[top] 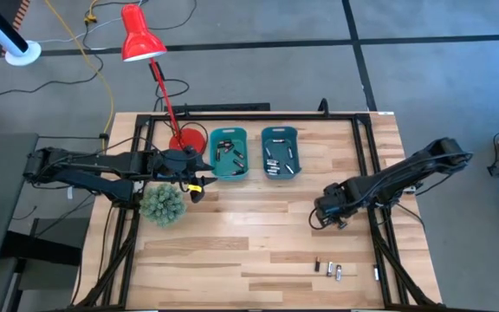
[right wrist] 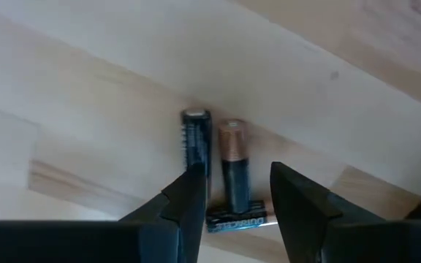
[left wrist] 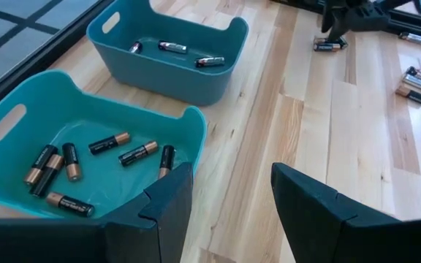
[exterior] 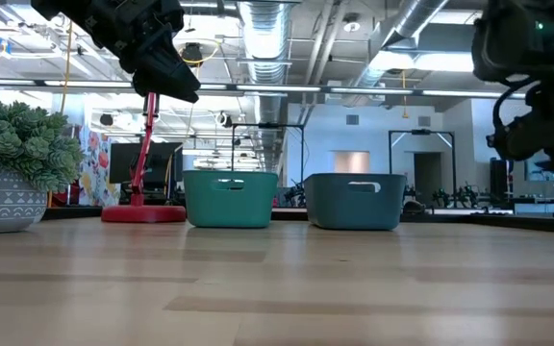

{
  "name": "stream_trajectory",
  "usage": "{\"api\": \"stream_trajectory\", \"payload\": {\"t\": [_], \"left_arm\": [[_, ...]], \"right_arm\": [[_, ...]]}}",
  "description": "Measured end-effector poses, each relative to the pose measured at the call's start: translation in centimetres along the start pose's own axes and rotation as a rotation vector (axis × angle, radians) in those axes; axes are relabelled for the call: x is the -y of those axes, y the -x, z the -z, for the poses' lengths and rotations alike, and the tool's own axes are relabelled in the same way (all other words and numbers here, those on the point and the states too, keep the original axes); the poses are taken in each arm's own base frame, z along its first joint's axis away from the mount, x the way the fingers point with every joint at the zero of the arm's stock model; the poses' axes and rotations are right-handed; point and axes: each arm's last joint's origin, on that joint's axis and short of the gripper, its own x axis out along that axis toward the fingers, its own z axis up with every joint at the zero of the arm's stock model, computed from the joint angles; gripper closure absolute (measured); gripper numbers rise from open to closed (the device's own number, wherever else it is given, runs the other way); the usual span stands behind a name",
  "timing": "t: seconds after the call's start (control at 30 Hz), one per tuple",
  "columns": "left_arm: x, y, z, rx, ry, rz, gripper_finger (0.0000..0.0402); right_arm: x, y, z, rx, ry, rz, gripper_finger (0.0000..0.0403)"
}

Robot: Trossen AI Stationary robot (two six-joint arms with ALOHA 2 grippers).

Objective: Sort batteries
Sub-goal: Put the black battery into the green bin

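While right tool (right wrist: 232,193) straddles copper-topped battery (right wrist: 234,169), fingers apart, unclamped

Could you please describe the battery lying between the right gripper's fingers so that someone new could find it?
On the light wooden table, look under the right gripper, which hovers with open fingers in front of the two teal bins. Three small cylindrical batteries lie together there; the wanted one is the black cell with the copper-coloured end. Its neighbour, the all-dark cell, lacks that copper end, and the third lies crosswise.
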Motion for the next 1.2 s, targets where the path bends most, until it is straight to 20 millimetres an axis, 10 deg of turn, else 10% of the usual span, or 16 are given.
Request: {"api": "stream_trajectory", "payload": {"t": [0.33, 0.73, 1.2], "left_arm": [[0.0, 0.0, 0.0, 0.001, 0.004, 0.0, 0.0219], [0.0, 0.0, 0.0, 0.002, 0.004, 0.0, 0.0219], [0.0, 0.0, 0.0, 0.003, 0.011, 0.001, 0.0219]], "right_arm": [[-0.2, -1.4, -0.1, -0.016, 0.017, 0.07, 0.0249], [-1.0, -2.9, -0.7, -0.048, 0.034, 0.1, 0.0357], [0.0, 1.7, -0.5, 0.07, -0.048, -0.021, 0.039]]}}
